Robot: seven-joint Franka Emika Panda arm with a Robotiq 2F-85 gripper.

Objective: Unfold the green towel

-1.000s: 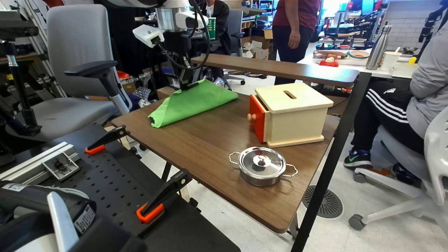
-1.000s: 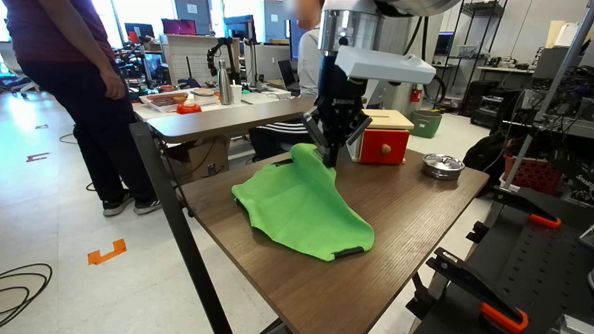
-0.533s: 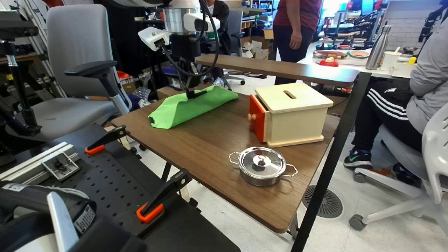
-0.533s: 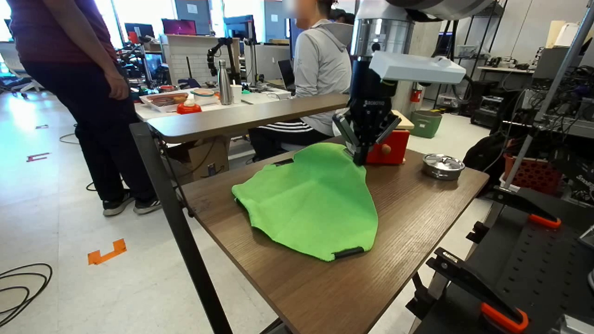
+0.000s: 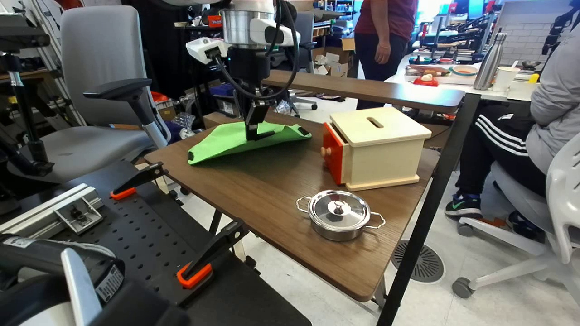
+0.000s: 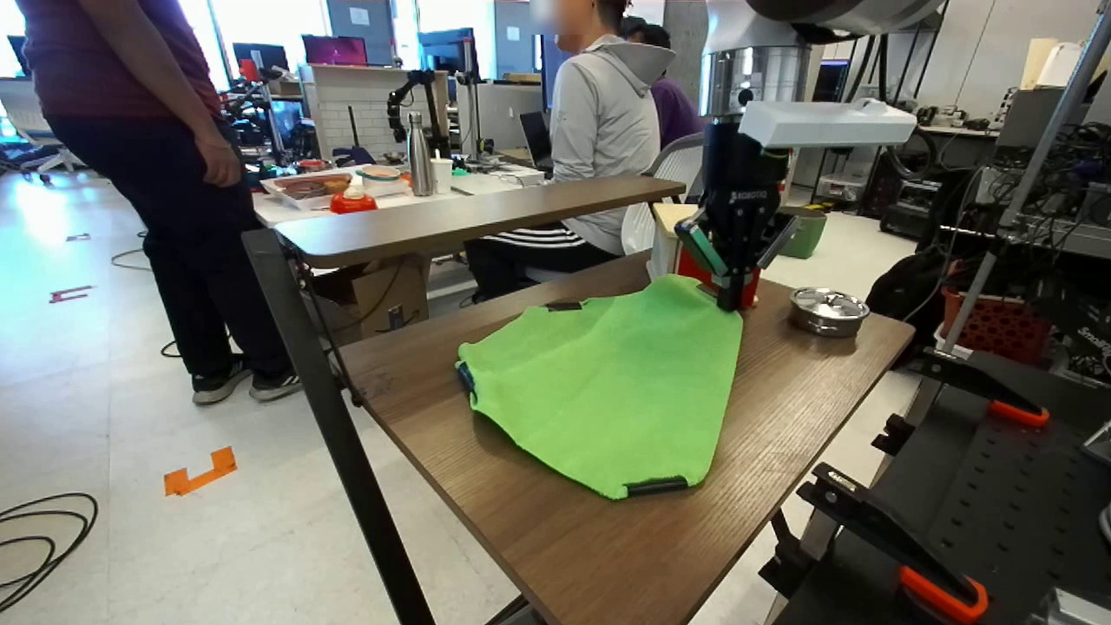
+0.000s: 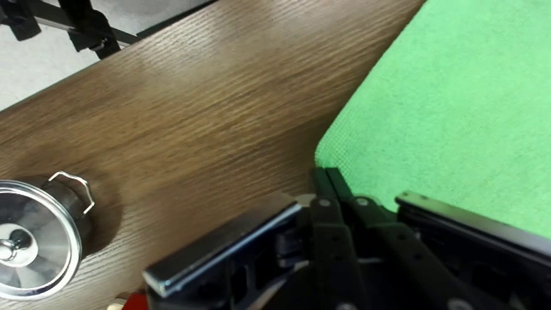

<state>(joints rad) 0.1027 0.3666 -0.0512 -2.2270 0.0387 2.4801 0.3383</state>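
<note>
The green towel lies on the brown table, seen in both exterior views (image 5: pixel 219 140) (image 6: pixel 599 391). Several black strips show at its edges. Most of it is spread out, with an uneven, wrinkled far side. My gripper (image 5: pixel 258 135) is at the towel's edge nearest the wooden box, and also shows in an exterior view (image 6: pixel 734 297). In the wrist view the fingertips (image 7: pixel 329 173) are pressed together at the towel's edge (image 7: pixel 447 103), and the cloth there is pinched and raised a little above the table. The cloth between the fingers is hidden.
A wooden box (image 5: pixel 385 158) with a red drawer front (image 5: pixel 333 154) stands beside the towel. A lidded steel pot (image 5: pixel 339 215) is nearer the table end, also in the wrist view (image 7: pixel 34 241). A raised shelf (image 6: pixel 469 221) runs along one table side.
My gripper has moved right in both exterior views, towards the box and pot, drawing the towel's edge along. The rolled fold has opened, and the towel is spread wider and has shifted slightly.
</note>
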